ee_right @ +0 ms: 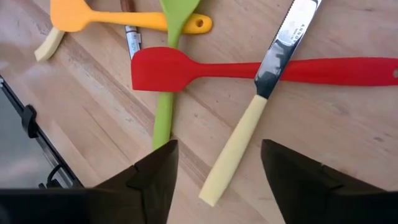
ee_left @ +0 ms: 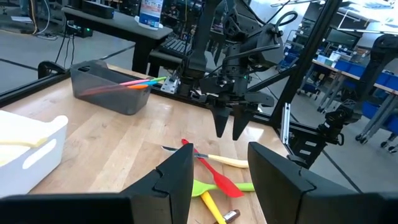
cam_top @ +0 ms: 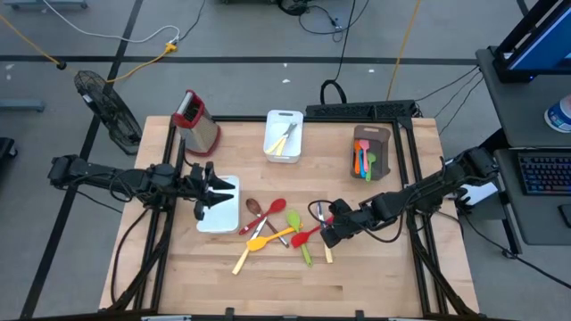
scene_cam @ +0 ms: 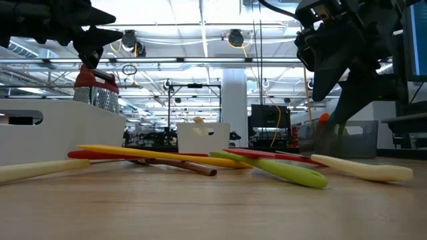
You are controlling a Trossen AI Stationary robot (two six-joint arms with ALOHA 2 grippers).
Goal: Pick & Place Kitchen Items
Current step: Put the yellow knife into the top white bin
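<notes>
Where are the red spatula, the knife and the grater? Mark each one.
red spatula [ee_right: 163, 68]: right wrist view, on its flat blade.
knife [ee_right: 233, 149]: right wrist view, on its cream handle.
grater [cam_top: 202, 130]: high view, on its steel body below the red top.

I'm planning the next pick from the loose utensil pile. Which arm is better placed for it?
Probably the right: the right gripper hangs open directly over the cream-handled knife and red spatula, while the left gripper is over the white tray.

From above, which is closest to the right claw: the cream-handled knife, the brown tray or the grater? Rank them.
Measured from the right claw:
1. Knife, directly beneath it.
2. Brown tray, back right.
3. Grater, far back left.
</notes>
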